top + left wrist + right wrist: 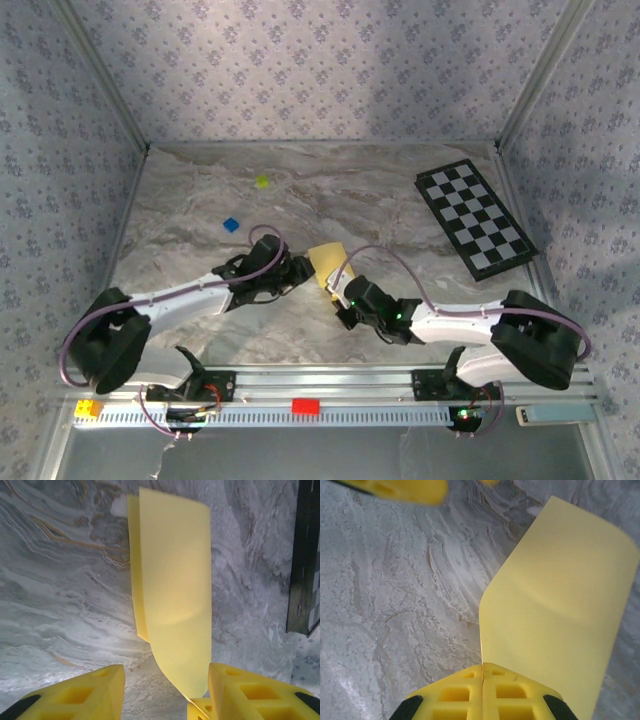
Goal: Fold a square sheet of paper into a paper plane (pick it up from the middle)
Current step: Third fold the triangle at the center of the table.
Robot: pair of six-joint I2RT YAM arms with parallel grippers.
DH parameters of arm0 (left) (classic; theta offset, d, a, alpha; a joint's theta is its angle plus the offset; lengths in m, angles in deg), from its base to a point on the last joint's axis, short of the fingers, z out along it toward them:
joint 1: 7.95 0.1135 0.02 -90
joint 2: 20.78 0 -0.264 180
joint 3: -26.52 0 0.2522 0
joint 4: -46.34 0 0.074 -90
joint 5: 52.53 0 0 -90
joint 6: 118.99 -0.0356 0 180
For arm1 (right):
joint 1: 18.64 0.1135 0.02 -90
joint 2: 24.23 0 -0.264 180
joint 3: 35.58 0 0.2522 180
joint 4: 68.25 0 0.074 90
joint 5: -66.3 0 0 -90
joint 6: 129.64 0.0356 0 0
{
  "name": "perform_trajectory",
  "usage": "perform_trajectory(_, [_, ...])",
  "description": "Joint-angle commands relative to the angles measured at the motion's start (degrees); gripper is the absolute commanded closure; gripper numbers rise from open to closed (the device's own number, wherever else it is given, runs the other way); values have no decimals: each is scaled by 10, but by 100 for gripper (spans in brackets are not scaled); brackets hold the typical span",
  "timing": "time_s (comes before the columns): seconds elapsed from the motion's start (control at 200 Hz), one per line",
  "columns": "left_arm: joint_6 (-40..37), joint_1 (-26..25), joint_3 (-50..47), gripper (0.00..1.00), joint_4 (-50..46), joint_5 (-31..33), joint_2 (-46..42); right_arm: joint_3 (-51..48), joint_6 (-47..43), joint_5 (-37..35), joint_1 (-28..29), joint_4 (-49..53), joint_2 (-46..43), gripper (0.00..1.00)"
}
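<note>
Pinching the yellow paper, right gripper clamped

the left arm and right arm both stretch low and inward from their bases, bent at the elbow, wrists close together at centre. the left gripper stands with its yellow fingers parted. the right gripper has its two fingers pressed flat together, pinching a corner of the yellow paper in the seam.
</note>
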Motion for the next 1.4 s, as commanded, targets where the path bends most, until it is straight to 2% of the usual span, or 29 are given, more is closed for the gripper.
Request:
perform_trajectory(0.0, [-27, 6, 27, 53, -77, 35, -38, 31, 56, 126, -34, 55, -5, 100])
perform_trajectory(0.12, [-44, 19, 32, 56, -81, 28, -63, 63, 91, 213, -78, 107, 3, 100])
perform_trajectory(0.205, [-57, 34, 45, 59, -83, 12, -67, 60, 110, 285, -100, 85, 5, 100])
perform_trajectory(0.38, [-72, 66, 69, 63, -55, -35, -45, 50, 148, 363, -122, 46, 15, 100])
perform_trajectory(0.54, [-93, 72, 110, 68, -45, -70, 9, 48, 157, 410, -126, 29, 36, 100])
perform_trajectory(0.8, [-111, 66, 179, 81, -25, -143, 136, 25, 162, 416, -133, -1, 37, 100])
perform_trajectory(0.915, [-116, 55, 206, 83, -9, -174, 195, 14, 164, 418, -139, -11, 35, 100])
perform_trajectory(1.089, [-144, 33, 268, 88, -55, -187, 292, 5, 168, 417, -146, -18, 40, 100])
perform_trajectory(1.169, [-145, 25, 286, 92, -84, -175, 330, -1, 169, 414, -150, -24, 41, 100])
perform_trajectory(1.394, [-149, 18, 279, 95, -93, -159, 370, -3, 171, 448, -175, -23, 49, 100])
